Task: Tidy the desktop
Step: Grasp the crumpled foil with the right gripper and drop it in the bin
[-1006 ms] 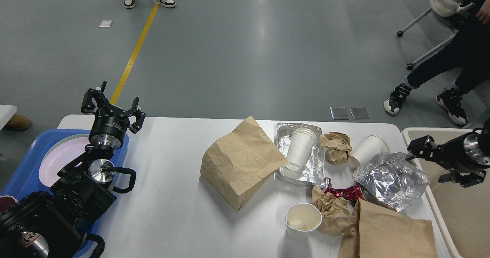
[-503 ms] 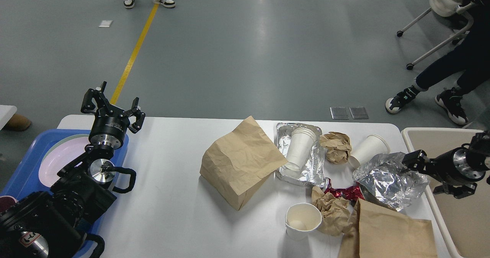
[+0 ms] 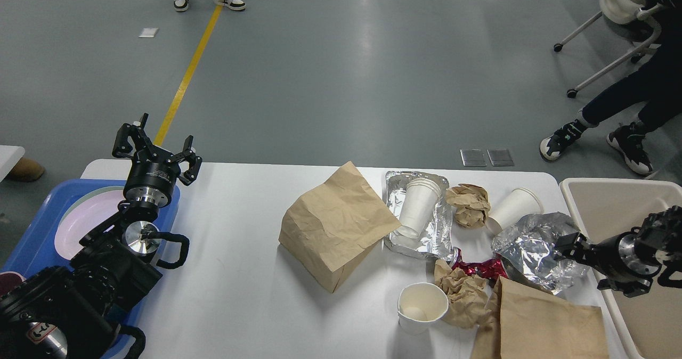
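On the near right of the white desk [image 3: 240, 274], the right gripper [image 3: 573, 250] reaches in from over the beige bin [image 3: 613, 204] toward a crumpled foil [image 3: 533, 247]; its fingers look spread, touching or just short of the foil's right edge. A clean pickup likely calls for closing on a firm fold, since loose foil can tear or slip, then lifting clear of the brown bag [image 3: 543, 321] just beside it. A cup [image 3: 421, 307], paper wads and a red wrapper [image 3: 479, 268] lie near. Mid-desk sit a larger bag [image 3: 335, 226] and a foil tray [image 3: 397, 188] holding stacked cups. At far left, the left gripper [image 3: 154, 148] hangs with fingers spread, holding nothing, above a blue tray [image 3: 32, 231]. Beyond, grey floor, a yellow line [image 3: 186, 76], onlookers' shoes.
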Controlling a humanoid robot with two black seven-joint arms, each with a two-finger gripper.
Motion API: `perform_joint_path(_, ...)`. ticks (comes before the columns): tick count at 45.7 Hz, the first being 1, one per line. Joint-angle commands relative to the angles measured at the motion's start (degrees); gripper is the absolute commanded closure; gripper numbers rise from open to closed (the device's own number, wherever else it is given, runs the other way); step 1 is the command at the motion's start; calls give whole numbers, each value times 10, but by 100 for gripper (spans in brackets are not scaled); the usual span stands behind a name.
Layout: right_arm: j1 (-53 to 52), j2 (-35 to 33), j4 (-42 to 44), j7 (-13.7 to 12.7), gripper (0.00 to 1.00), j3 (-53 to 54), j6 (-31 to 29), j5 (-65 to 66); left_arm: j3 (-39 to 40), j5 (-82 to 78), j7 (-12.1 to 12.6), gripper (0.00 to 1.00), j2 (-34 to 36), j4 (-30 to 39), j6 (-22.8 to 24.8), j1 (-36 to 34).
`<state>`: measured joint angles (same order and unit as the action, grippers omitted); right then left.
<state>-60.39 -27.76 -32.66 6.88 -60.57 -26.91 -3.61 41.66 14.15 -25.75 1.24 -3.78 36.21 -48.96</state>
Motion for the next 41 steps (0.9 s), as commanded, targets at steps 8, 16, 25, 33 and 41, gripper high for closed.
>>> perform_joint_path(8,54,8,-5,1,0,12,191,0,0,0,0,4,0,0,0,0)
perform_joint_path(16,57,14,-40,1,30,12,240,3,0,0,0,4,0,0,0,0)
perform_joint_path(25,53,13,-51,1,85,11,239,13,0,0,0,3,0,0,0,0)
perform_joint_path(33,44,13,-50,0,100,14,242,14,0,0,0,4,0,0,0,0)
perform_joint_path(41,41,0,-50,0,100,30,242,14,0,0,0,4,0,0,0,0)
